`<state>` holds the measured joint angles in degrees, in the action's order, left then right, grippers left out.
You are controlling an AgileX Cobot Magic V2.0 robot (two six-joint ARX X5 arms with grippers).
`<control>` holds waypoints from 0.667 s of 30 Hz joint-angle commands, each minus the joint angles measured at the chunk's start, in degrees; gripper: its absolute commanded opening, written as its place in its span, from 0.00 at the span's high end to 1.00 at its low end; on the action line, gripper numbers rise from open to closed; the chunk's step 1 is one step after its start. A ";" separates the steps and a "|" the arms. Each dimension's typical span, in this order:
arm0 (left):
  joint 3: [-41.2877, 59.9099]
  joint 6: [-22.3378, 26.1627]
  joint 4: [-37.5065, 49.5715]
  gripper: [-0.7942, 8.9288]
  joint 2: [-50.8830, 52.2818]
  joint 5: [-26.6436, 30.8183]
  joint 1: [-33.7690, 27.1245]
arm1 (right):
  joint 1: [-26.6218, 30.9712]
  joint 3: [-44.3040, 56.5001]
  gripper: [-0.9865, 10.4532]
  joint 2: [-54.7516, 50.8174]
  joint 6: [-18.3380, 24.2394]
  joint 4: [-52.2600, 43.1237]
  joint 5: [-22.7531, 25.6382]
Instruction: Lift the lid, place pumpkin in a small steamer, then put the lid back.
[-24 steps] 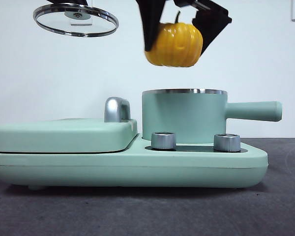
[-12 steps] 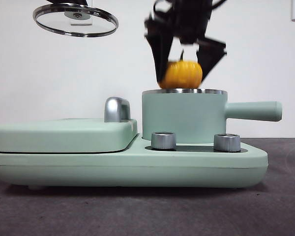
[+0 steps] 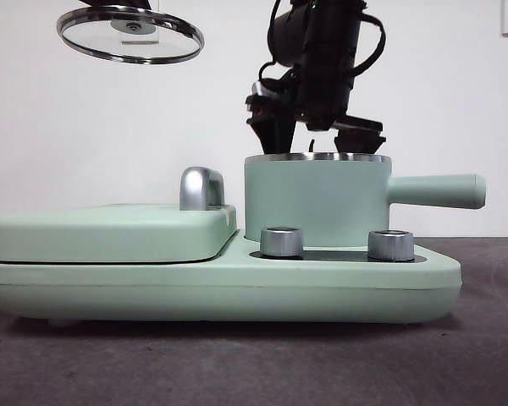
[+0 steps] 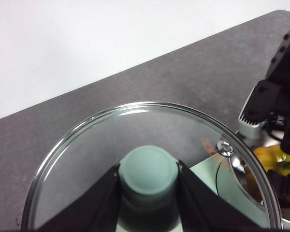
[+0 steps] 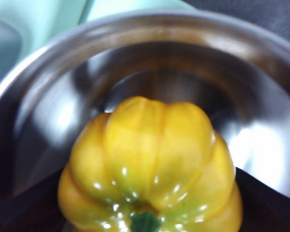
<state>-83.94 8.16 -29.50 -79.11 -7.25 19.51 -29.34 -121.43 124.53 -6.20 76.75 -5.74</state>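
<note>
Two arms are at work. Front view: the small steamer (image 3: 315,199) stands on the right end of a mint-green cooker base (image 3: 220,288), its long handle pointing toward the base's right edge. Two steel knobs (image 3: 281,241) sit on the base just in front of the pot. A flat griddle cover (image 3: 110,233) with a chrome handle (image 3: 201,188) occupies the left part of the base. The right gripper (image 3: 315,142) reaches down from above, its black jaws dipping behind the pot's steel rim; only the tip of the pumpkin's stem can be seen from here. The lid (image 3: 129,32) hangs in the air high above the griddle cover, tilted slightly, well apart from the pot.

Left wrist view: the left gripper (image 4: 148,193) has its jaws closed against both sides of the lid's mint-green knob (image 4: 148,171), carrying the glass disc (image 4: 135,145). Past the lid's rim, part of the pumpkin (image 4: 275,159) shows yellow beneath the other arm.

Right wrist view: the pumpkin (image 5: 152,166) fills the frame, green stem (image 5: 146,222) toward the camera, low inside the steel bowl of the steamer (image 5: 48,106). The right gripper's dark jaws flank it at either side, touching it. Whether the pumpkin rests on the pot floor cannot be determined.
</note>
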 commanded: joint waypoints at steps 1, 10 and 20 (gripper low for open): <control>-1.86 0.17 1.62 0.83 0.22 -0.04 0.04 | -0.63 -1.44 0.60 2.29 0.48 1.57 1.38; -1.86 0.15 1.60 0.83 0.22 -0.04 0.04 | -0.66 -1.38 0.60 4.24 0.48 1.62 1.68; -1.84 0.13 1.60 0.83 0.22 -0.04 0.04 | -0.81 -1.38 0.54 4.26 0.50 1.77 1.73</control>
<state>-83.94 8.14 -29.54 -79.11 -7.25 19.51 -29.63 -121.43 127.28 -6.17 76.77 -4.08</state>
